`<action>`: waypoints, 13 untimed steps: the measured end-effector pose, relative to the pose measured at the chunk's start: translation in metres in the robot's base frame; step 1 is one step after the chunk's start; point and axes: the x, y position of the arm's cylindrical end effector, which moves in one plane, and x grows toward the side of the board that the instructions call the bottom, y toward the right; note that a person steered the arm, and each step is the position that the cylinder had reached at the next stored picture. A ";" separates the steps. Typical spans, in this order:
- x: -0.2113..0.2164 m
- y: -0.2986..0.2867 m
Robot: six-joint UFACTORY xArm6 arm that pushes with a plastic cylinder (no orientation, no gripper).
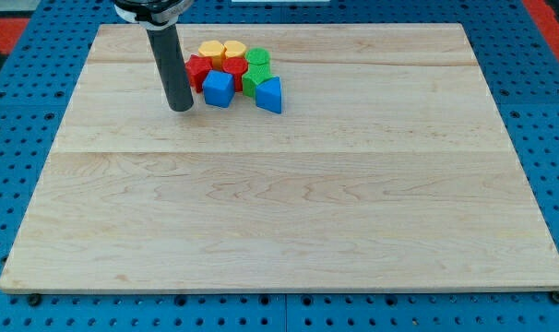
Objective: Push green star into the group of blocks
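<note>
The blocks lie in one tight group near the view's top, left of centre. Two green blocks sit on its right side, one [258,60] above the other [252,81]; I cannot tell which is the star. Both touch their neighbours. Two yellow blocks [221,50] form the top of the group. A red block [197,70] is at its left and another red one [233,69] in the middle. A blue cube-like block [219,89] and a blue wedge-like block [270,94] form the bottom. My tip [180,109] rests on the board just left of the blue cube, with a small gap.
The wooden board [279,212] lies on a blue perforated table. The rod rises from the tip towards the view's top edge, in front of the group's left side.
</note>
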 end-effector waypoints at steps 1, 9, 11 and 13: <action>0.000 0.000; -0.029 0.183; -0.043 0.111; -0.030 0.111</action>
